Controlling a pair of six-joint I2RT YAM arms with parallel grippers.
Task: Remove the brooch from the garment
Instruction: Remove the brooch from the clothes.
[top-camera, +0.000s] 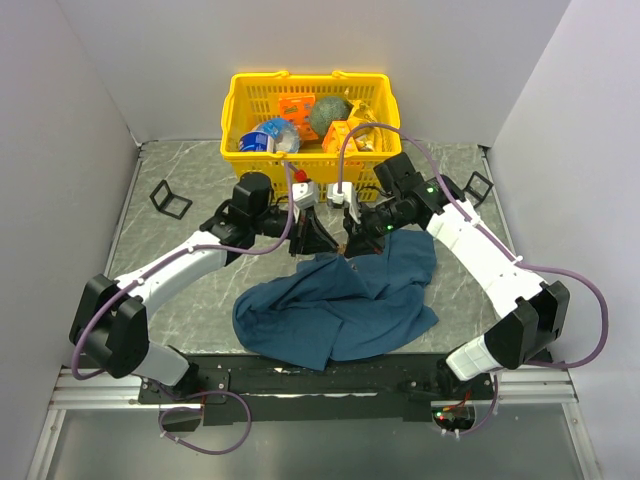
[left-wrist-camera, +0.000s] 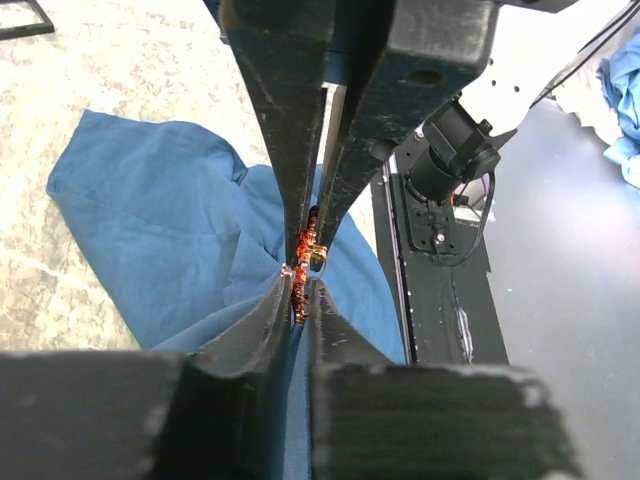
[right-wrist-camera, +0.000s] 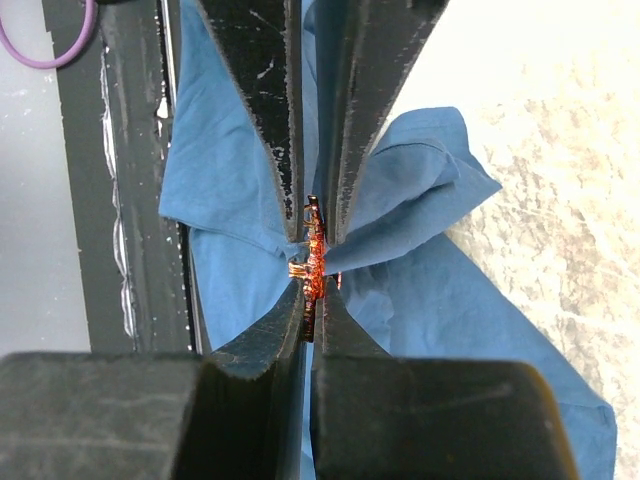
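- Top view: both arms reach in over the rumpled blue garment (top-camera: 340, 310) lying mid-bench (top-camera: 170, 260). The left end effector (top-camera: 316, 238) and right end effector (top-camera: 352, 238) meet tip to tip at the cloth's far edge, in front of the yellow basket (top-camera: 240, 110). The brooch is too small to pick out here.
- Left wrist view: brooch (left-wrist-camera: 306, 258) is a tiny orange-red sparkly bit w/ a metal loop, sitting on a raised fold of cloth. Left end effector's jaws (rising from the bottom of frame) are all but together, clamped on its lower end. The right's jaws come down from the top, also nipped on it.
- Right wrist view: same pinch from the other side. Right end effector's jaws are nearly together on the brooch (right-wrist-camera: 314, 255). The left's jaws close in from above, w/ cloth gathered into that point. Can't tell how much fabric each has trapped along w/ the metal.
- Handling, my guess: brooch is light, stiff, small, prob. slick and a bit delicate, w/ a pin through the weave. The cloth is soft and will drag along.
- Best hold, my guess: one side on the brooch body by its edges, the other on cloth just beside it. Then pull along the pin, not across it, or the fabric may tear.
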